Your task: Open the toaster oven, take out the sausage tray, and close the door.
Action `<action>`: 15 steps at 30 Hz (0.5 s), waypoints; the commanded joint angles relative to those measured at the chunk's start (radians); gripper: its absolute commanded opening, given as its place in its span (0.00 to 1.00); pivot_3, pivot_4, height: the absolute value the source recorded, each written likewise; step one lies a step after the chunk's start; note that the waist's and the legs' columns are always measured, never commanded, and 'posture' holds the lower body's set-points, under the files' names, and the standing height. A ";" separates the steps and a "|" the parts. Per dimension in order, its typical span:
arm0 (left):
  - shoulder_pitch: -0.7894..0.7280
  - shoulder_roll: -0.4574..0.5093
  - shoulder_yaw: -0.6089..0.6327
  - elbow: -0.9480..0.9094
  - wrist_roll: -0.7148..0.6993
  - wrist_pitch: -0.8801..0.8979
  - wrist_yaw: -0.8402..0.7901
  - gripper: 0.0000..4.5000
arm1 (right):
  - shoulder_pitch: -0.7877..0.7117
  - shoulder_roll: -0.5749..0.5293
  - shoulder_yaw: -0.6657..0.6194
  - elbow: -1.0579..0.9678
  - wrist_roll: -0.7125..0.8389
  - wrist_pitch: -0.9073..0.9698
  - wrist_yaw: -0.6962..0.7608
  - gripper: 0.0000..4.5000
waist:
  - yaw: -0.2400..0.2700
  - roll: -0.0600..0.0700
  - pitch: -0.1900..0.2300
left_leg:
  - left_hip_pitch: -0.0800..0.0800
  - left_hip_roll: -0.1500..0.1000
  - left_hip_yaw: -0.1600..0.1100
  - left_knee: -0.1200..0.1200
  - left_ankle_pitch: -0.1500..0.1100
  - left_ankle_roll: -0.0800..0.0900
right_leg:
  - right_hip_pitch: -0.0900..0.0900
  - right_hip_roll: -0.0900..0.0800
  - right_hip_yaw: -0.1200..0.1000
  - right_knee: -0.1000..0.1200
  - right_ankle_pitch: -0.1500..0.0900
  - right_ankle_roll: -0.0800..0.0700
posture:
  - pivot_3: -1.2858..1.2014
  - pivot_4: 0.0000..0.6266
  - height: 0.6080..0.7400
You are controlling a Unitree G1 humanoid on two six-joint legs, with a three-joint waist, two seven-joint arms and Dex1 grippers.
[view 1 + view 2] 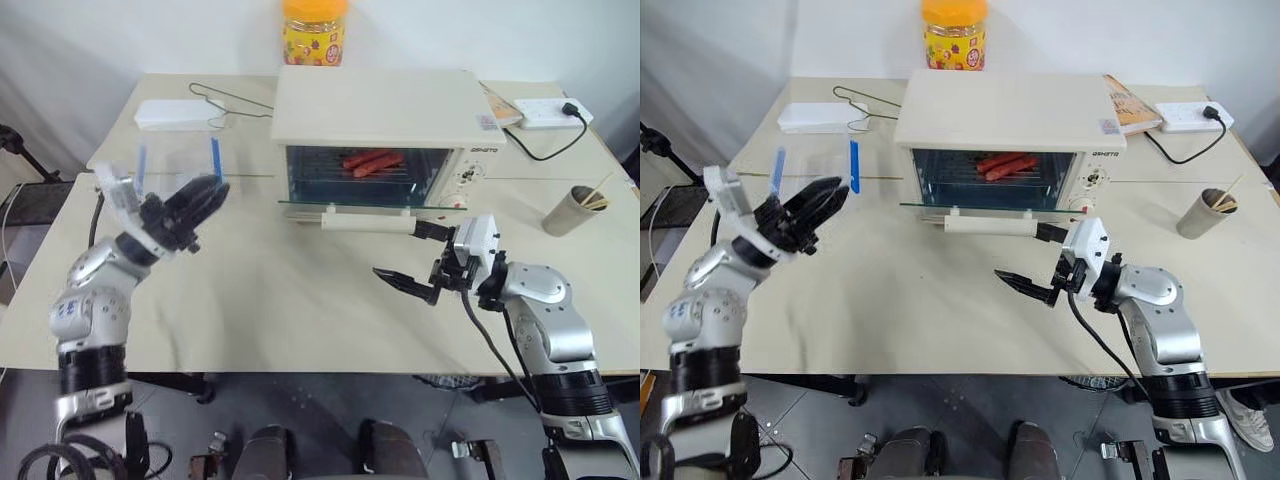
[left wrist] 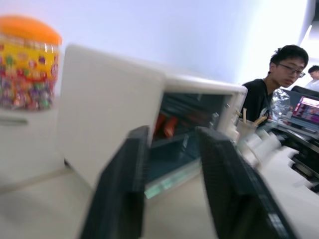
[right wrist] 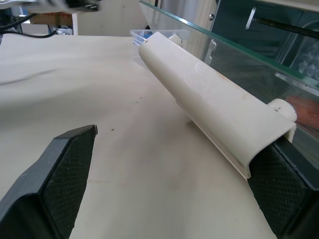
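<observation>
My left gripper (image 1: 200, 200), black two-finger, sits raised over the table, fingers drawn near together, clenched on nothing. My right gripper (image 1: 420, 262) is spread wide, one finger by the end of the long cream bar handle (image 1: 367, 223), not clamping. The dark glass door (image 1: 360, 206) lies dropped open on the boxy cream-white toaster oven (image 1: 385, 130). The shiny metal sausage tray (image 1: 362, 172) is inside, two red-orange sausages (image 1: 371, 161) on its rack. Risk: right finger could snag the handle and jolt the door. Paper cup (image 1: 572, 210) holds sticks.

No legible text; small dark brand mark on toaster oven (image 1: 388, 135) front, unreadable.
</observation>
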 commanded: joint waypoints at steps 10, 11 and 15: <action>-0.113 -0.113 -0.165 0.156 0.134 -0.088 -0.067 0.01 | 0.024 0.010 0.005 -0.042 -0.014 -0.050 -0.023 1.00 | -0.001 -0.001 0.001 | 0.000 0.000 0.001 0.000 0.000 0.000 | -0.001 0.001 0.000 0.000 0.000 0.000 | 0.52 0.24 1.00; -0.119 -0.124 -0.175 0.168 0.143 -0.095 -0.072 0.01 | 0.038 0.008 0.001 -0.051 -0.016 -0.049 -0.031 1.00 | 0.000 -0.001 0.001 | 0.000 0.000 0.001 0.001 0.000 0.000 | 0.000 0.001 0.000 0.000 0.000 0.000 | 0.52 0.24 1.00; -0.144 -0.166 -0.198 0.226 0.171 -0.123 -0.092 0.01 | 0.137 -0.008 -0.033 -0.101 -0.023 -0.052 -0.077 1.00 | 0.014 -0.001 0.001 | -0.001 0.000 0.000 0.002 0.000 0.000 | 0.000 0.001 -0.001 0.000 0.000 0.000 | 0.52 0.24 1.00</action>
